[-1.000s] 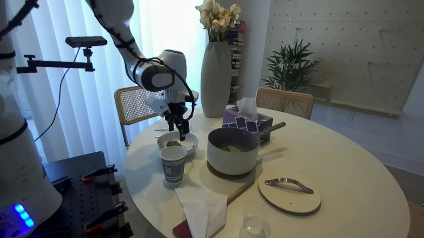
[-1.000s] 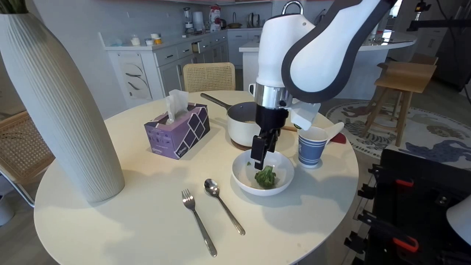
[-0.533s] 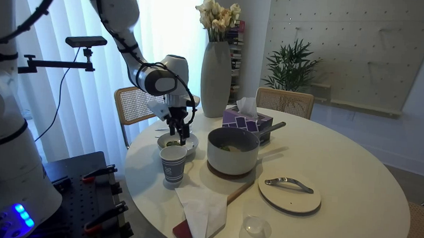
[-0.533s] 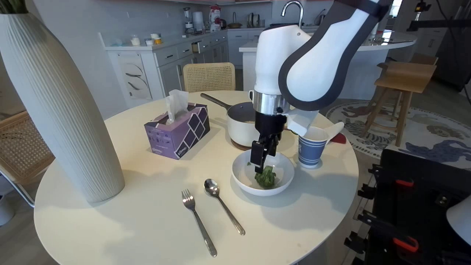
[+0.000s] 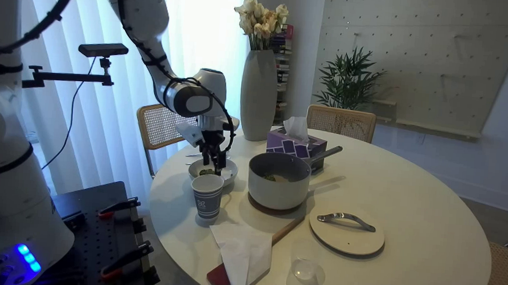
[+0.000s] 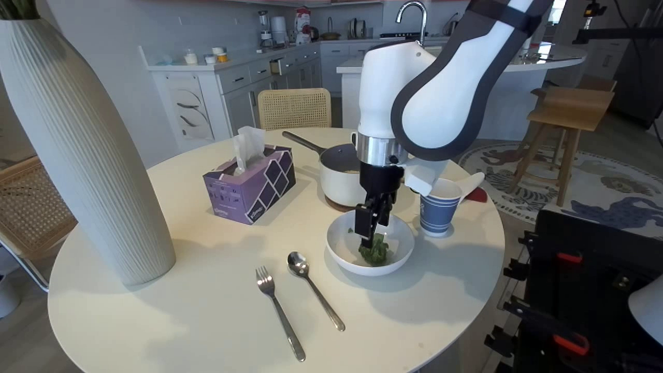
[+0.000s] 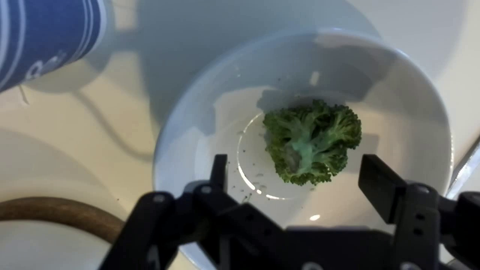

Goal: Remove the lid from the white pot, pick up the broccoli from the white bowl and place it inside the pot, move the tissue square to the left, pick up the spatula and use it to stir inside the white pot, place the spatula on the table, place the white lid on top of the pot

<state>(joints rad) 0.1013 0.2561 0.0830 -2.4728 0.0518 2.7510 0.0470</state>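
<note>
Gripper (image 7: 295,170): spread wide, down at the white bowl (image 7: 420,123), fingers (image 7: 380,185) left and right of the broccoli (image 7: 311,142), nothing pinched; that straddle looks set for a squeeze!
Broccoli: right of centre in the wrist frame, loose on the bowl's floor, a plain gap on the left, a slimmer one on the right; in an exterior view the broccoli (image 6: 378,253) sits partly behind a finger, so contact can't be called there.
White pot (image 5: 273,191): mid-frame in an exterior view, lid (image 5: 346,236) off, ready for the drop by my reading, perched on a brown disc (image 5: 276,211), likely to spare the table (image 5: 419,207). Green scraps (image 5: 271,177) show inside; the wrist view gets only a slice of pot, lower left.
Lid: lower right of centre, handle up, presumably for an easy regrab.
Spatula (image 5: 288,230): lower centre, red head poking from beneath the tissue square (image 5: 244,253), which covers its middle; surely why that tissue must shift.
Fork (image 6: 279,313) and spoon (image 6: 317,295): full length, lower centre in an exterior view; the wrist frame catches just a metal strip (image 7: 465,170), right edge.
</note>
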